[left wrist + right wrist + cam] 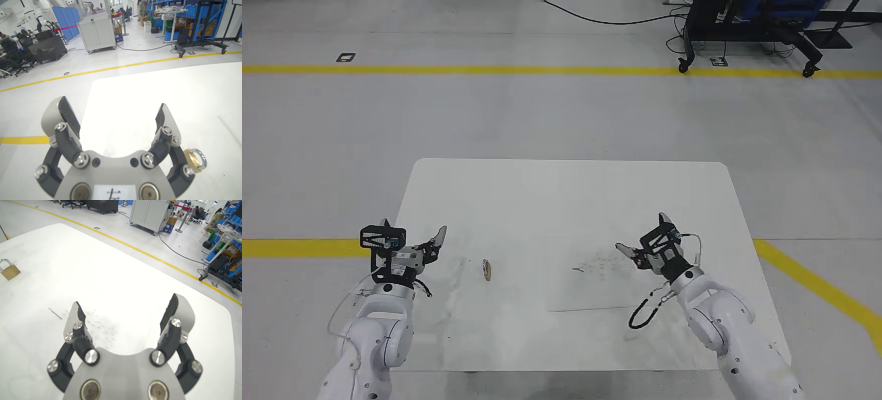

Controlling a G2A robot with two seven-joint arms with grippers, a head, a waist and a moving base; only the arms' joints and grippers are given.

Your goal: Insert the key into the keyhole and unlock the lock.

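The lock (9, 271), a brass block body with a closed steel shackle, sits on the white, round-cornered worktop (572, 190) just beside the left end effector (113, 106). The key (54, 313), a thin metal strip, lies apart from the lock, near the right end effector (125, 302). Both end effectors are released, their ribbed black pads (69, 116) spread wide. The left unit carries a white label with a handwritten character, partly cut off.

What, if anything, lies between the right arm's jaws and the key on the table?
Nothing visible does. The key lies on the bare table just beside the right arm's open jaws, with only faint grey smudges on the surface nearby. The stretch from the key to the padlock also looks bare.
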